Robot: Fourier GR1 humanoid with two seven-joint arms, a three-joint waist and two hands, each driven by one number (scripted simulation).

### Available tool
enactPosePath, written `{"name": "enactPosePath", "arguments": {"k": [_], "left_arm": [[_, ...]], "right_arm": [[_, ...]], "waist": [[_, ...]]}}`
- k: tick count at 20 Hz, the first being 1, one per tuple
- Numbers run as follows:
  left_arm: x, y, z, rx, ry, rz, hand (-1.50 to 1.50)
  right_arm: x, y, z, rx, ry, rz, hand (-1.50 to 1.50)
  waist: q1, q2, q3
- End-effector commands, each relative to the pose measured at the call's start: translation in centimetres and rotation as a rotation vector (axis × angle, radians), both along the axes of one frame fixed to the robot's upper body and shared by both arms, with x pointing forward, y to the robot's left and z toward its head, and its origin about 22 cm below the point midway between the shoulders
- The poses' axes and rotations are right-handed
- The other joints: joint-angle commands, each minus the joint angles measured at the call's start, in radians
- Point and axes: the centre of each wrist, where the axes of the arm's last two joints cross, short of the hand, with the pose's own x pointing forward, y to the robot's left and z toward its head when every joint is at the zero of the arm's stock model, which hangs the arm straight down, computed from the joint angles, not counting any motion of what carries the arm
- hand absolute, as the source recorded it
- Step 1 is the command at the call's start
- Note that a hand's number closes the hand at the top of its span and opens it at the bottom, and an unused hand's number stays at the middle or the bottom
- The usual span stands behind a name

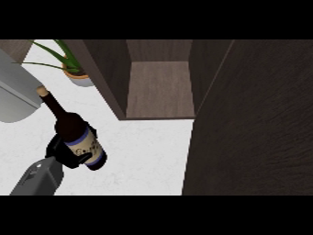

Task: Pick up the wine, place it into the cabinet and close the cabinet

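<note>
Wine bottle (77,133) lifted off counter (145,147), left hand (67,153) curled round its lower body, held left of & below cabinet (159,87) opening; pickup done, still to do: place inside, shut door (260,124); right hand not seen.

- A home kitchen, by its fittings.
- A white speckled counter (145,142) carries everything.
- A dark wood cabinet (160,87) stands open at the counter's far edge, its door (260,124) swung out along the right side.
- A potted plant (74,69) sits near the far left corner.
- A wine bottle (77,133) completes the domestic look.
</note>
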Motion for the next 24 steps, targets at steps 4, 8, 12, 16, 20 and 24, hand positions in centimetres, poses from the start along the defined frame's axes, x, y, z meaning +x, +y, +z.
{"name": "enactPosePath", "arguments": {"k": [4, 8, 12, 16, 20, 24], "left_arm": [[-3.9, 1.1, -2.2, 0.043, -0.061, 0.555, 1.5], [-4.1, -2.4, -3.2, 0.035, -0.113, 0.582, 1.5], [-2.8, -4.2, -1.7, 0.012, -0.153, 0.592, 1.5], [-2.2, -3.5, -0.3, -0.023, -0.136, 0.528, 1.5], [-4.0, -5.3, -0.4, 0.007, -0.166, 0.467, 1.5], [-2.7, -8.7, 1.6, -0.009, -0.199, 0.402, 1.5]], "right_arm": [[-0.5, -0.7, -0.5, 0.026, -0.01, -0.004, -1.5], [-1.5, -1.3, -0.1, 0.015, -0.012, 0.024, -1.5], [-1.0, -0.4, 0.2, 0.008, -0.003, 0.022, -1.5], [-1.6, -0.3, 0.8, 0.002, -0.008, 0.018, -1.5], [-1.5, -1.6, -1.1, 0.01, 0.003, 0.03, -1.5], [-0.5, -1.2, 0.7, 0.008, -0.005, 0.012, -1.5]], "waist": [[0.026, -0.004, 0.003], [0.009, -0.003, 0.001], [0.02, -0.006, 0.002], [0.02, -0.006, 0.002], [0.02, -0.007, 0.003], [0.022, -0.008, 0.002]]}}
